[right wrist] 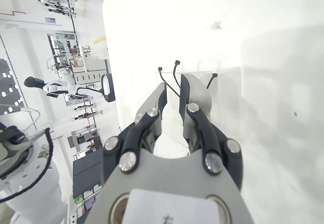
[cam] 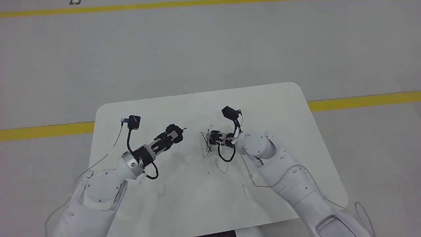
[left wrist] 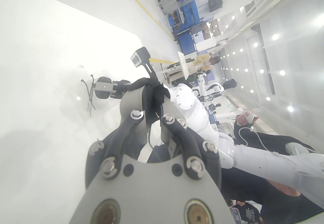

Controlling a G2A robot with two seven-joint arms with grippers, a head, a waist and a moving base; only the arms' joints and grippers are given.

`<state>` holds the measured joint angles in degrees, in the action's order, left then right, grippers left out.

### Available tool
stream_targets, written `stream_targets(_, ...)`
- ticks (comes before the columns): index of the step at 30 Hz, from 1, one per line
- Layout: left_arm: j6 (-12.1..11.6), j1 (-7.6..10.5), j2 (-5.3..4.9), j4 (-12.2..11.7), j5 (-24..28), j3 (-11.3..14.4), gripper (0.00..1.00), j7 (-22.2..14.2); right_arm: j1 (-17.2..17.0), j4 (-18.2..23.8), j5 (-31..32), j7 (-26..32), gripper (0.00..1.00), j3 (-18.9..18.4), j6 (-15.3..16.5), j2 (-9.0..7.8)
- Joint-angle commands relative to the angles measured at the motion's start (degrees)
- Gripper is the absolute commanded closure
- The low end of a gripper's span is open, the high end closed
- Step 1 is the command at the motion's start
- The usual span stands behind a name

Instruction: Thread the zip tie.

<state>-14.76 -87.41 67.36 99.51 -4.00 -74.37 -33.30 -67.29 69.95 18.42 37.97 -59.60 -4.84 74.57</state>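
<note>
Notably, the right wrist view tells 3 zip ties (right wrist: pixel 177 62) apart.

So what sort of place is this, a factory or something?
Most likely a large robot test hall or lab rather than a factory: yellow floor lines, blue racks in the background, and other white robots standing farther off.

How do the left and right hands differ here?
The right hand is over the clear tray; the left hand is over bare table beside it. A black zip tie crosses between the right hand's open fingers; the left hand is apart from the tray's zip ties. Both share a grey-and-black build.
</note>
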Motion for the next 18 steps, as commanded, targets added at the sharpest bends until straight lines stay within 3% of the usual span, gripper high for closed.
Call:
stream_targets(1, 0.0, 0.00, 0.00, 0.0, 0.0, 0.0, 1.00, 0.0, 0.5, -0.7, 0.0, -0.1, 0.85, 0.5, 0.0, 0.16)
stream_targets(8, 0.0, 0.00, 0.00, 0.0, 0.0, 0.0, 1.00, 0.0, 1.5, -1.8, 1.3, -0.8, 0.82, 2.2, -1.1, 0.56)
stream_targets(18, 0.0, 0.00, 0.00, 0.0, 0.0, 0.0, 1.00, 0.0, 0.1, 2.1, 3.9, -0.6, 0.82, 1.4, -3.6, 0.01)
